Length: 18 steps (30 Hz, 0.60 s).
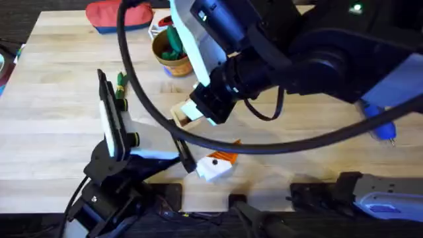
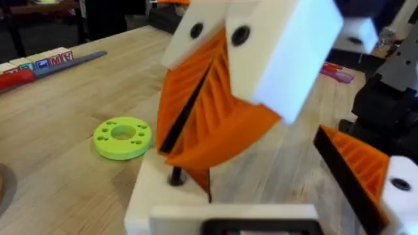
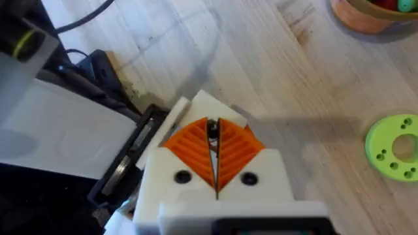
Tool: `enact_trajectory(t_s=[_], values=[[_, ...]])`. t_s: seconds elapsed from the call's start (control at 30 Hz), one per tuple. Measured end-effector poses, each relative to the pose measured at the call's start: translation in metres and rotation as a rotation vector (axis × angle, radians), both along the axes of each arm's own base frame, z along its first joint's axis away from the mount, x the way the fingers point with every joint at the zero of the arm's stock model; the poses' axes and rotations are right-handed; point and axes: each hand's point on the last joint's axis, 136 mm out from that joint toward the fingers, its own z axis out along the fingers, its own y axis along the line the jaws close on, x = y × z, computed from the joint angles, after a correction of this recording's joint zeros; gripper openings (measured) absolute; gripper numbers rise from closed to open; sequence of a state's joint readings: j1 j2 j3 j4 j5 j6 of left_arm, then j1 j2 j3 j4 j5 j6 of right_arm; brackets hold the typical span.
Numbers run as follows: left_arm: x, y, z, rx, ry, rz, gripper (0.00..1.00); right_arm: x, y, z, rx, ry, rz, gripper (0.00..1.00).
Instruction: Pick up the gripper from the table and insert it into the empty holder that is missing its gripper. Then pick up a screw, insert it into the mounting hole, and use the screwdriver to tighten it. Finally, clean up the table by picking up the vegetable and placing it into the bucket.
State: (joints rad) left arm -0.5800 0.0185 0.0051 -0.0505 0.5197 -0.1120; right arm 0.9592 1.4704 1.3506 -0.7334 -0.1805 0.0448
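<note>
Copper-brown bucket (image 1: 170, 54) at table's far side; blue screwdriver (image 1: 381, 125) at right edge.

The right arm (image 1: 291, 46), large and dark under the overhead camera, hides much of the far table and covers part of the bucket (image 1: 173, 54). A red thing (image 1: 119, 14) is cut off at the far edge. In the right wrist view the right gripper (image 3: 215, 153) has its pads pressed on a small dark thing too small to name. The green ring (image 3: 395, 147) is cut by the edge there. The screwdriver (image 1: 382, 122) shows partly behind the arm.
</note>
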Motion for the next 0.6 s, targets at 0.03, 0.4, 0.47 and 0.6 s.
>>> enact_trajectory(t_s=[0.03, 0.4, 0.47, 0.6], values=[[0.0, 0.0, 0.0, 0.0, 0.0, 0.0, 0.988, 0.0, 0.0, 0.0, 0.0, 0.0, 0.0, 0.003], [-0.0001, 0.0, -0.0001, 0.0, 0.001, 0.0, 0.987, 0.0017, 0.0066, 0.0003, 0.014, -0.01, 0.006, 0.003], [-0.0002, -0.0001, -0.0001, 0.0, 0.002, -0.001, 0.987, 0.0015, 0.0081, -0.0005, 0.014, -0.01, 0.009, 0.003], [-0.0005, -0.0002, -0.0001, 0.0, 0.001, -0.003, 0.987, 0.0009, 0.0078, -0.0008, 0.012, -0.008, 0.01, 0.003]])
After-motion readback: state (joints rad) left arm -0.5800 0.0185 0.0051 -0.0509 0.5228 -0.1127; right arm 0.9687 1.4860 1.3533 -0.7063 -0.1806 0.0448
